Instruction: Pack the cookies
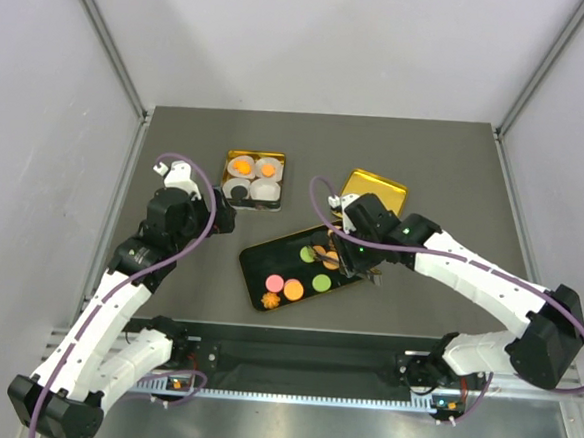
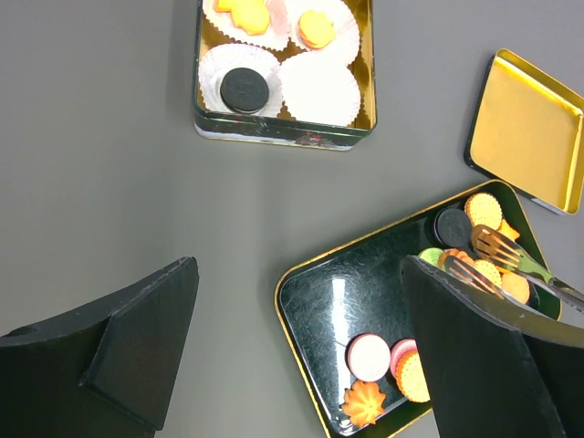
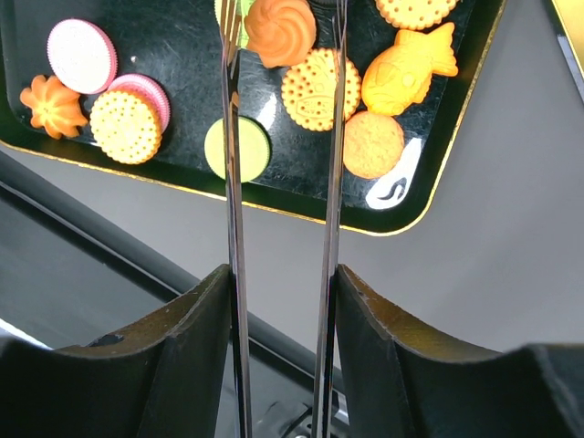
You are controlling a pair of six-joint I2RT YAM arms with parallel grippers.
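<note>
Several cookies lie in a black gold-rimmed tray (image 1: 257, 253): a pink round (image 3: 82, 55), an orange flower (image 3: 53, 102), a green round (image 3: 237, 148) and a fish shape (image 3: 408, 73). My right gripper (image 3: 281, 274) is shut on metal tongs (image 3: 230, 137). The tong arms straddle an orange swirl cookie (image 3: 278, 32) over the tray; whether they pinch it I cannot tell. My left gripper (image 2: 299, 265) hangs open and empty above the table by the tray's left corner (image 2: 290, 285). A gold tin (image 2: 283, 126) holds paper cups with orange cookies (image 2: 315, 27) and a dark round (image 2: 245, 89).
One white paper cup (image 2: 319, 87) in the tin shows nothing inside. A gold lid (image 1: 374, 197) lies upside down right of the tin, behind the tray. Both arm bases and a black rail (image 1: 302, 365) run along the near table edge.
</note>
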